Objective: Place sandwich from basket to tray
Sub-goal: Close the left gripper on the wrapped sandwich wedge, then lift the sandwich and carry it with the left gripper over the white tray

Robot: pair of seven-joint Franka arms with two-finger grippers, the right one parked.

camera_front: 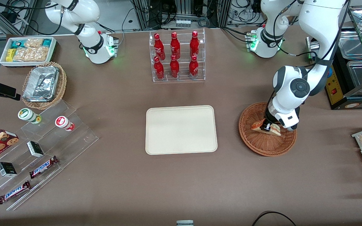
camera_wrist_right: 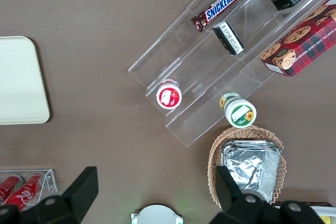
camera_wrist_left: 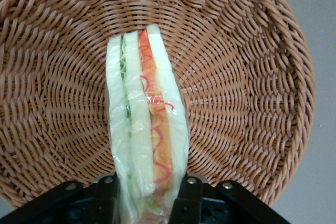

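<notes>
The sandwich (camera_wrist_left: 147,124) is clamped between the two black fingers (camera_wrist_left: 102,198) of the left gripper (camera_front: 267,126), one finger pressed to each bread face, while it lies inside the round basket (camera_front: 256,146). Clear film is seen wrapped around the wedge; white bread layers alternate with green lettuce and an orange-red filling. The basket under the gripper is woven of reddish-brown wicker in tight concentric rows. Beside the gripper, toward the parked arm's end of the table, a flat cream tray (camera_front: 181,129) with rounded corners and a low rim is set. Everything is carried by a matte brown tabletop (camera_front: 181,185).
</notes>
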